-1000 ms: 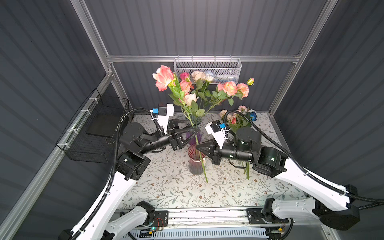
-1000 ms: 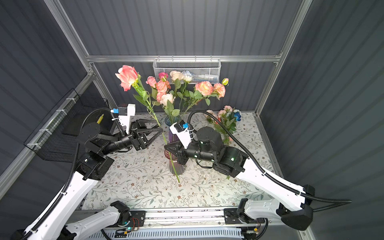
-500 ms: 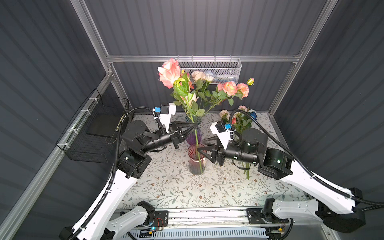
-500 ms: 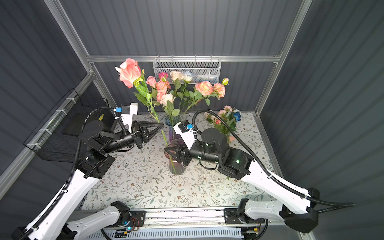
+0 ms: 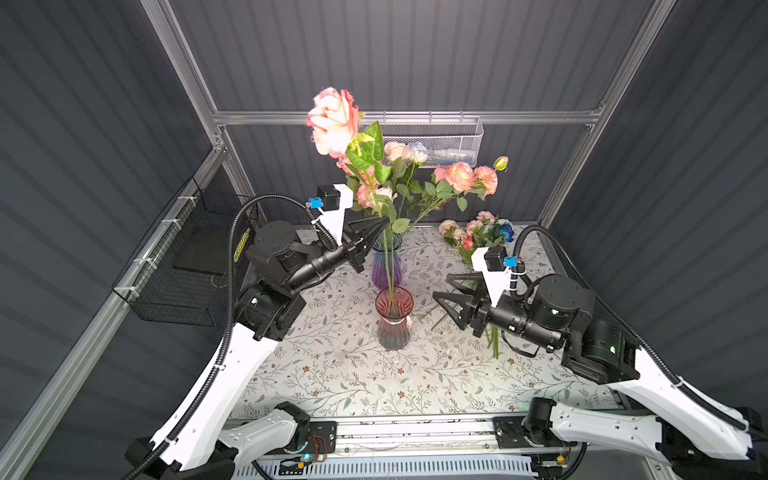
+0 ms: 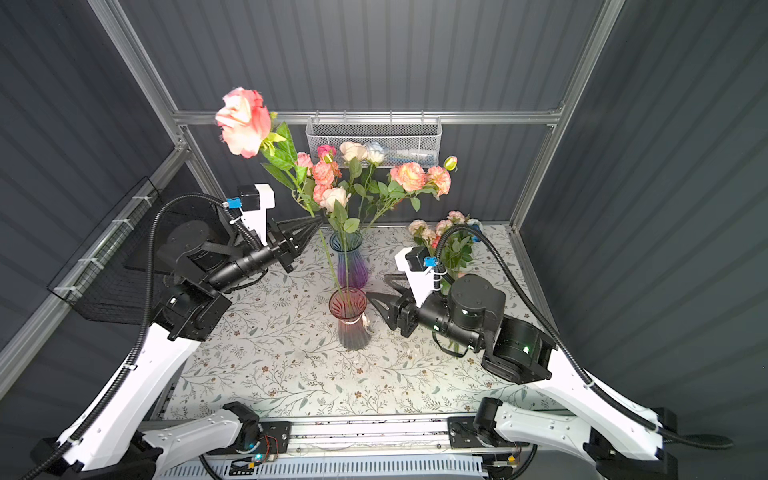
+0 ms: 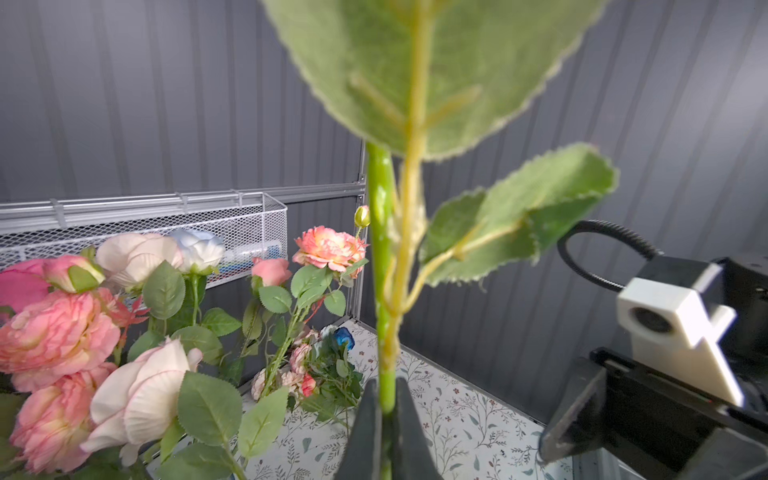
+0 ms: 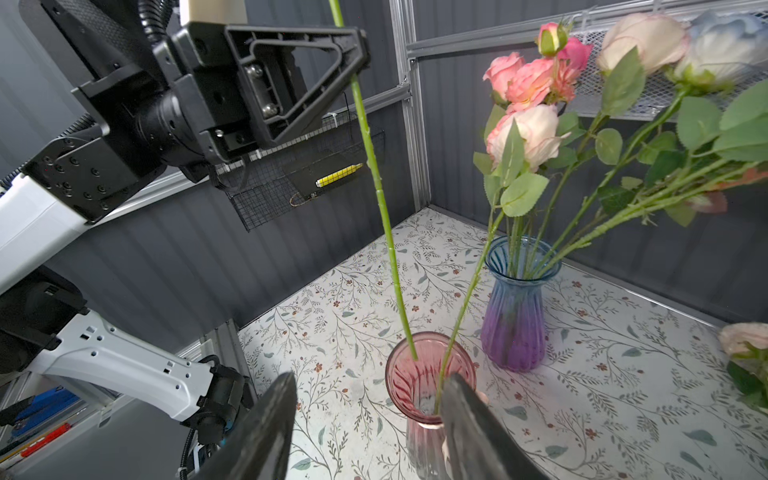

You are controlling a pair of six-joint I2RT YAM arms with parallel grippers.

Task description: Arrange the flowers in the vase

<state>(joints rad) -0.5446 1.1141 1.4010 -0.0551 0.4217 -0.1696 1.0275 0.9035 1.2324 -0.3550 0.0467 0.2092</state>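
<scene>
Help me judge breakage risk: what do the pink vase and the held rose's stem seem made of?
Pink vase: likely tinted ribbed glass; stems show through it. Held rose's stem: probably knobbly plastic, green with yellow-brown patches at the leaf joint; its leaves look like frayed-edged fabric.

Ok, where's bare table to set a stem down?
Bare table runs along the front, between the pink vase and the front rail. Crowded behind: blue vase, left gripper with its rose, loose flowers at back right; right gripper beside the pink vase.

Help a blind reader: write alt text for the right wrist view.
The left gripper pinches a long green stem whose lower end dips into a pink vase. The right gripper is open beside it; a blue vase of roses stands behind.
</scene>
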